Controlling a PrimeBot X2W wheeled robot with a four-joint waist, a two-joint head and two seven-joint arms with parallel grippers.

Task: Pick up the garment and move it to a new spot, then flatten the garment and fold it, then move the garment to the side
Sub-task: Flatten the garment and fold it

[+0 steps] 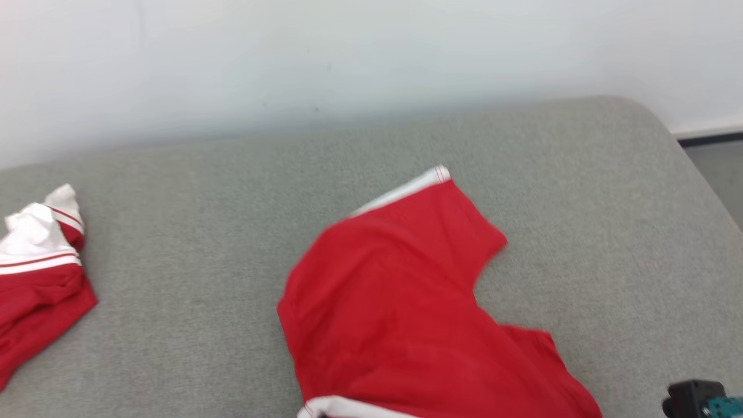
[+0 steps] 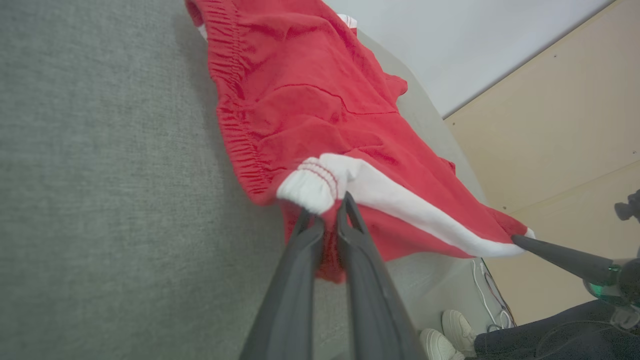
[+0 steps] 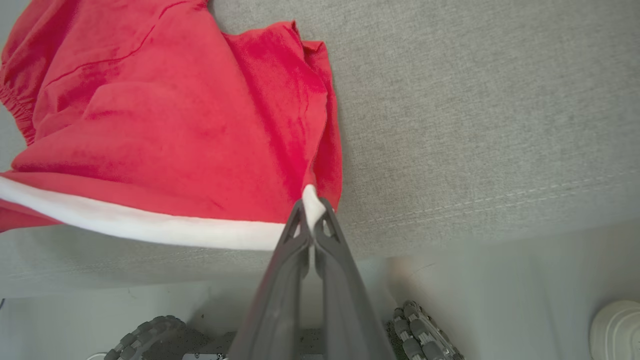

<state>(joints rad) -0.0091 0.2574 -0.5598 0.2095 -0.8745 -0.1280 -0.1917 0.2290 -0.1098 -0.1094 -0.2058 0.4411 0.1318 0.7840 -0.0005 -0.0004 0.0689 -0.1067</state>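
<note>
Red fabric shorts with a white edge band (image 1: 395, 302) lie spread on a grey woven cushion (image 1: 174, 261), near edge lifted. Left gripper (image 2: 325, 212): fingers pinched on the bunched white corner beside the elastic waistband, red cloth caught between them. Right gripper (image 3: 311, 212): clamped on the opposite white corner, with the band running taut from its tips toward the left gripper. A crumpled red-and-white garment (image 1: 35, 278) sits well apart, out past the left gripper's side. A person's white shoes (image 2: 452, 325) are below the cushion edge.
</note>
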